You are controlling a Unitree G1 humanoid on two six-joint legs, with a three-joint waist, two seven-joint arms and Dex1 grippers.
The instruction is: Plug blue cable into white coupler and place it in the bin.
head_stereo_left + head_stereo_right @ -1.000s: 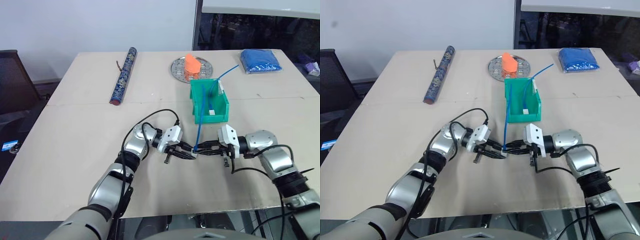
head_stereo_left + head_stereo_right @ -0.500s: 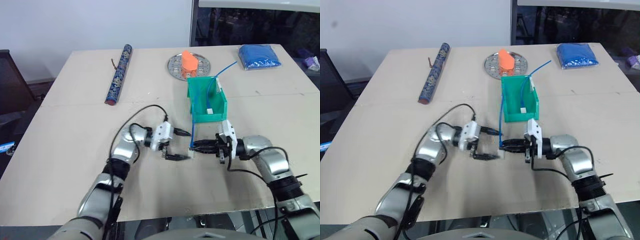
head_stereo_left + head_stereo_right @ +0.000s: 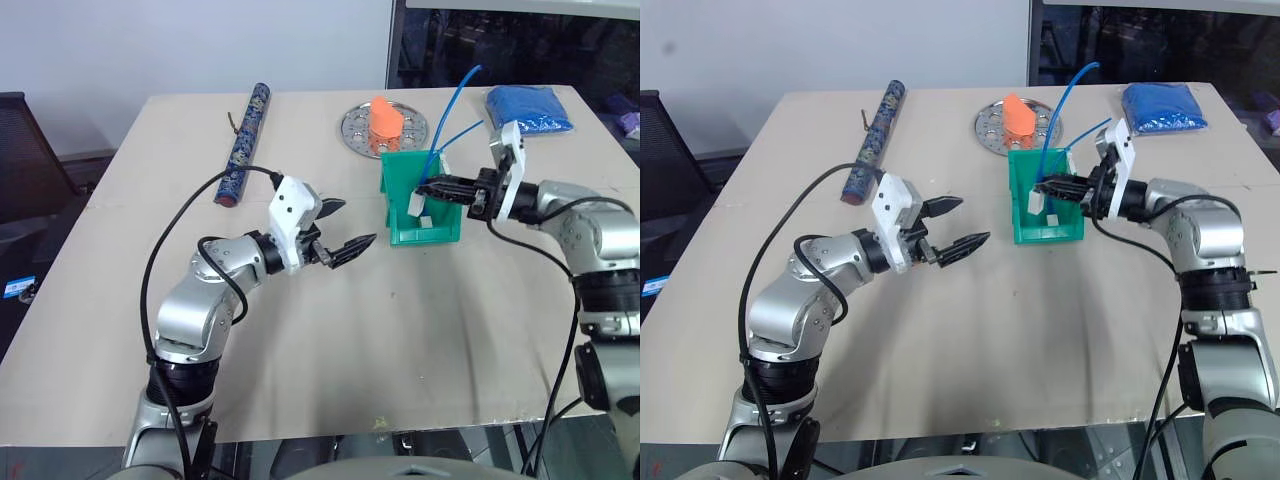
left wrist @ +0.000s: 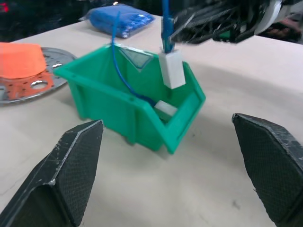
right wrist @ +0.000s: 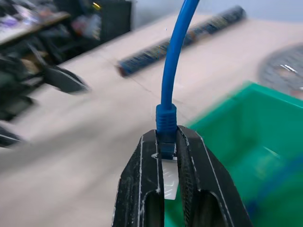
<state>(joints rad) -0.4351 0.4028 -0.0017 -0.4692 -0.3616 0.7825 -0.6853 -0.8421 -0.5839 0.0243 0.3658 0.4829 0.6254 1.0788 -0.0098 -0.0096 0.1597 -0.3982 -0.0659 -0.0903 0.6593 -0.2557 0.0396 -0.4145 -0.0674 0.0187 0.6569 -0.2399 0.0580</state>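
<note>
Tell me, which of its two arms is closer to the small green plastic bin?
The right. Its end effector hangs over the green plastic bin, pinching the blue cable; the left end effector is open, off to the side.
</note>
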